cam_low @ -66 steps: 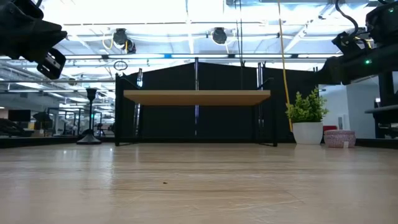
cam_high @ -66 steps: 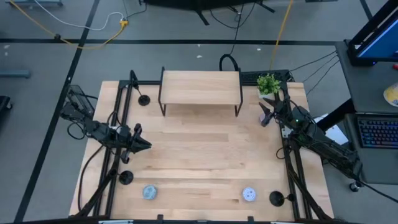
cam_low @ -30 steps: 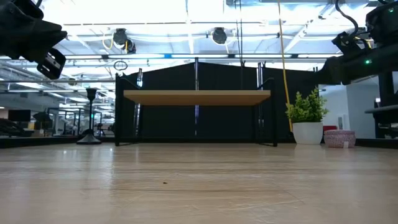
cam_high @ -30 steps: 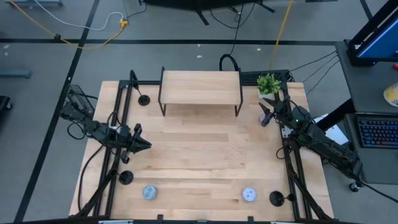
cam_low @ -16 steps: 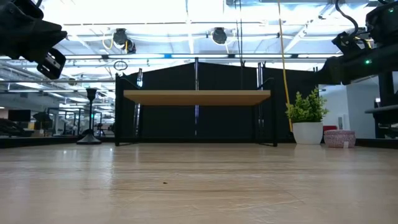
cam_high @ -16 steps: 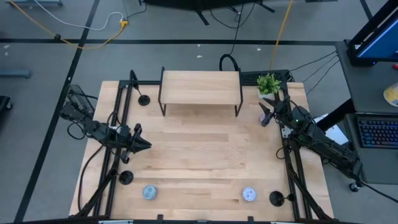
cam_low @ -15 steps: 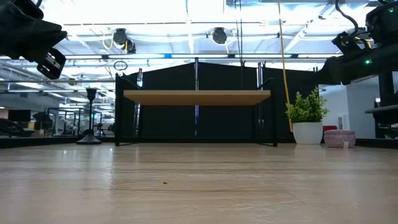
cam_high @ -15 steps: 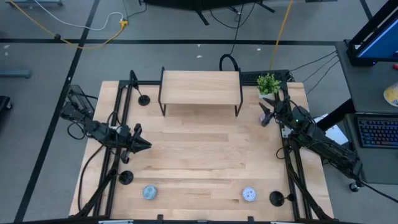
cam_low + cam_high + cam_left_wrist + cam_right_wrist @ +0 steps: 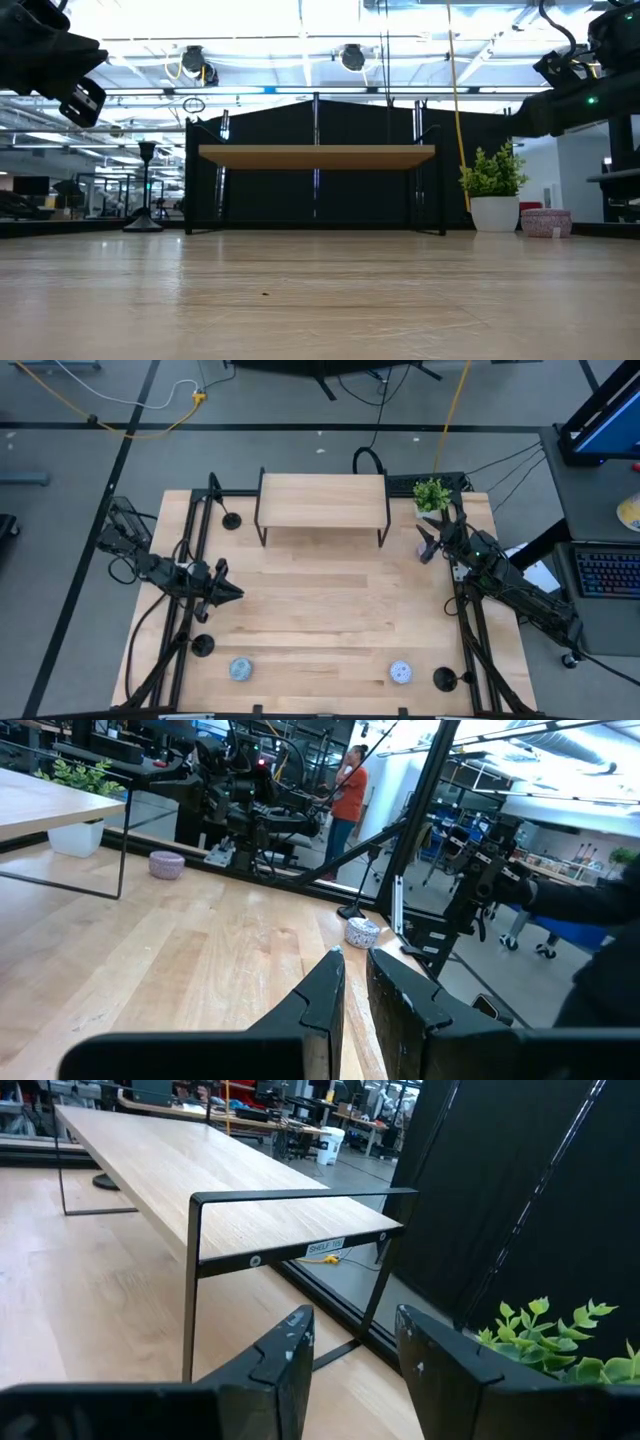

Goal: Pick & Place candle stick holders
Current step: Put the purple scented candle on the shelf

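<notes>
Both grippers idle above table, nothing held.
Left gripper (image 9: 232,592) nearly closed, right gripper (image 9: 424,546) parted; thin-stemmed candle stick holder (image 9: 231,519) is easily toppled if approached off-centre.

The table (image 9: 330,620) is pale wood with a smooth, faintly glossy planked top. The shelf (image 9: 322,500) has a matt light wood board on thin black metal legs. The candle stick holders (image 9: 444,680) look matt black. At two o'clock, the potted plant (image 9: 431,495) sits in a smooth white pot.
</notes>
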Robot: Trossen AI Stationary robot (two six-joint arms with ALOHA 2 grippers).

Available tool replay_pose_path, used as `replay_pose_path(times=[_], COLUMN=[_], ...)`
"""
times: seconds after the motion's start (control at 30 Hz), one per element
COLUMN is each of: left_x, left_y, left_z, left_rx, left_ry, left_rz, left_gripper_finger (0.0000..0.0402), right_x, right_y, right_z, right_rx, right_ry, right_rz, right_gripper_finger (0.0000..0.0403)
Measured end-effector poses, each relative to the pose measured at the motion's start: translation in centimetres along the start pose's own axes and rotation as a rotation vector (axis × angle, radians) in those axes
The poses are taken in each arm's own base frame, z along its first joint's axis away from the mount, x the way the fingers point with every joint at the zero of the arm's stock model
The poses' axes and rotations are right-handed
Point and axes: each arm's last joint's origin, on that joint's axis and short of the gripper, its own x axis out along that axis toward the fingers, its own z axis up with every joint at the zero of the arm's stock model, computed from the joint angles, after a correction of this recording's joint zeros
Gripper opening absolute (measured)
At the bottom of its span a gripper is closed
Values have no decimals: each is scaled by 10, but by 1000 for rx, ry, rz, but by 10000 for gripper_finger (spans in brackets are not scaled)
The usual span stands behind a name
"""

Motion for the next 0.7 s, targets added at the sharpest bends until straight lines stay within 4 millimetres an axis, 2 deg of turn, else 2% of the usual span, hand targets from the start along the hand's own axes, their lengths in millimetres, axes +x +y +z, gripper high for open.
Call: replay_pose_path(times=[0.33,0.53,0.7], left_x=[0,0,0], left_y=[0,2,2], left_z=[0,1,1], left_rx=[43,99,102], left_ry=[-3,-19,-24], left_rz=[11,70,88], left_gripper_finger=[51,51,51], right_x=[0,0,0], right_y=[0,0,0], right_z=[0,0,0], right_rx=[39,245,530], right_ry=[-1,-1,-2], right_rz=[2,3,2], right_gripper_finger=[134,134,134])
